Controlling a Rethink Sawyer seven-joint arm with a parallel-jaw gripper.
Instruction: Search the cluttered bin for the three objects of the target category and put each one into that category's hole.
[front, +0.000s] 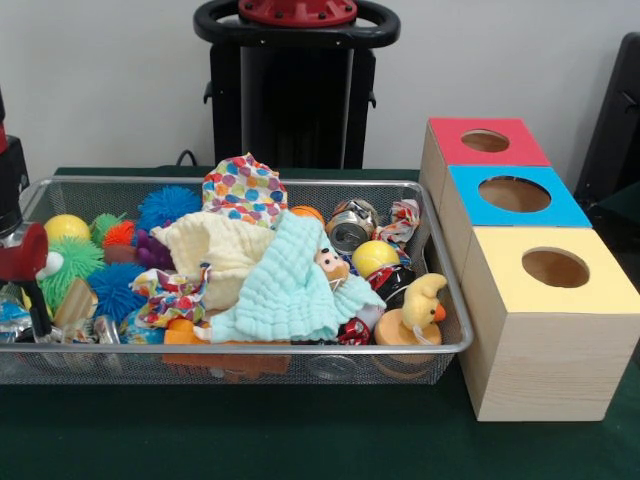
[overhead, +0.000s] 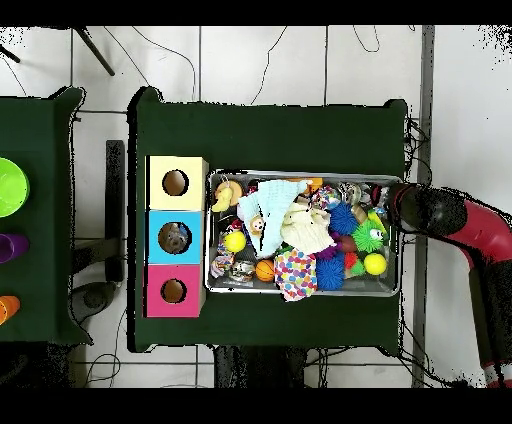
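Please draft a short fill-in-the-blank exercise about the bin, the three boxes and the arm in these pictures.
1. The blue-topped box stands between the red-topped box and the ____-topped box.
2. A light ____ cloth lies over the middle of the bin.
3. Each box top has one ____ hole.
4. The end effector sits at the bin's end ____ from the boxes.

Missing words: yellow; blue; round; farthest

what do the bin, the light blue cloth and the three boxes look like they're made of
The bin: silver wire mesh with a thicker metal rim; you can see through its walls. The light blue cloth: soft woven fabric, probably cotton muslin, matte and crinkled. The three boxes: pale wood with visible grain, tops apparently painted red, blue, yellow.
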